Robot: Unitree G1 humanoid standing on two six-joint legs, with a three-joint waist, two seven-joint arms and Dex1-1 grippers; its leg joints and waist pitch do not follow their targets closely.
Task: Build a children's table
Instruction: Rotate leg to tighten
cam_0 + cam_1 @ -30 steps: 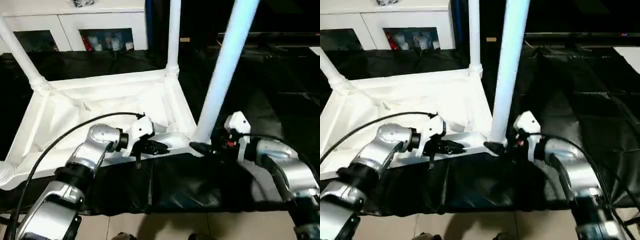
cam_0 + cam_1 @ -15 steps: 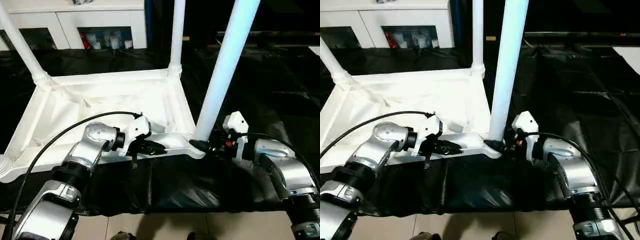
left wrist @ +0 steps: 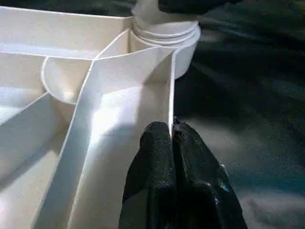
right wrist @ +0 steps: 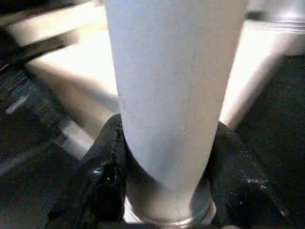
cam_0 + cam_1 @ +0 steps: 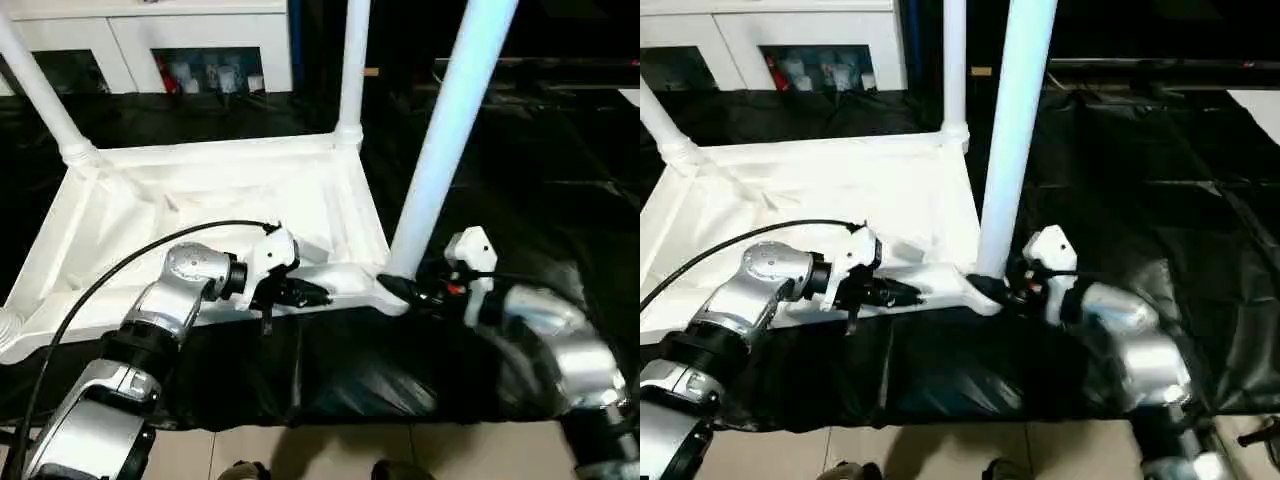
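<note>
Tabletop (image 5: pixel 210 190) rim pinched by left fingers (image 3: pixel 162 157); right fingers (image 4: pixel 107 157), earlier looser, now around leg (image 5: pixel 445 130).

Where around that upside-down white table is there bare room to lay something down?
The black sheet right of the tabletop is bare, as is the strip behind it, before the cabinet. The near right corner is crowded: the right gripper clasps the leg there, and the left gripper pinches the near rim.

The upturned tabletop (image 5: pixel 840 190) lies on black sheeting (image 5: pixel 1160 200). The right gripper (image 5: pixel 992 290) apparently clasps the near leg (image 5: pixel 1015 130) at its socket; the left gripper (image 5: pixel 902 293) pinches the near rim.
</note>
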